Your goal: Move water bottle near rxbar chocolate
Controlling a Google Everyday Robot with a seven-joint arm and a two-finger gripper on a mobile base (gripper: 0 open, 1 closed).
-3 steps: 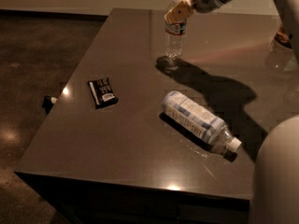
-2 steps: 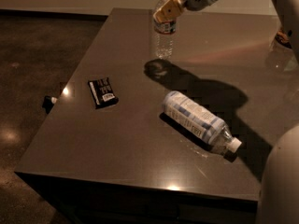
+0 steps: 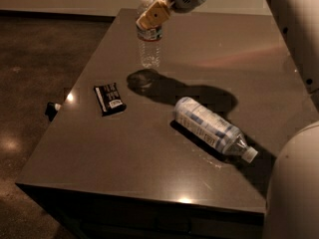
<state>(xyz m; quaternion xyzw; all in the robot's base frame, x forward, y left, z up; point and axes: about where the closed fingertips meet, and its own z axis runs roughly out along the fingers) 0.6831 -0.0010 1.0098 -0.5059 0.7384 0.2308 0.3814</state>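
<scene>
Water bottle (image 3: 149,46): position, and what has changed? —A

Upright, lifted off the bench (image 3: 149,183), hanging over its far-left part. A second ago it is further right, already off the surface; now it sits clearly left of that spot. Its shadow (image 3: 142,78) lies apart from the base, so I read it as airborne. —B

Gripper? —A

Gripper (image 3: 149,24) at the top of the camera view, arm reaching in from the upper right. Fingers (image 3: 151,15) pinch the water bottle high up, around the neck and label band. One tan pad shows across the front. The far one is hidden behind the plastic, so the hold is probably two-sided, judged from the bottle hanging clear. —B

Target? —A

Rxbar chocolate (image 3: 109,98) flat on the bench, nearer the camera and left of the carried bottle, close to the left edge. Unmoved across the three looks. Larger bottle (image 3: 214,128) lies on its side right of centre, cap toward the near right, also unmoved and out of the line of travel. —B

Meaning for the task? —A

Carry phase, roughly midway. Travel runs leftward, toward the bar, and the gap is closing but not closed. What remains, as I judge it: more travel toward the camera and left, then a set-down just beside the wrapper, not on it. Risks: a slim bottle held high may swing or tip on release, and the bench edge is near the bar. —B
</scene>
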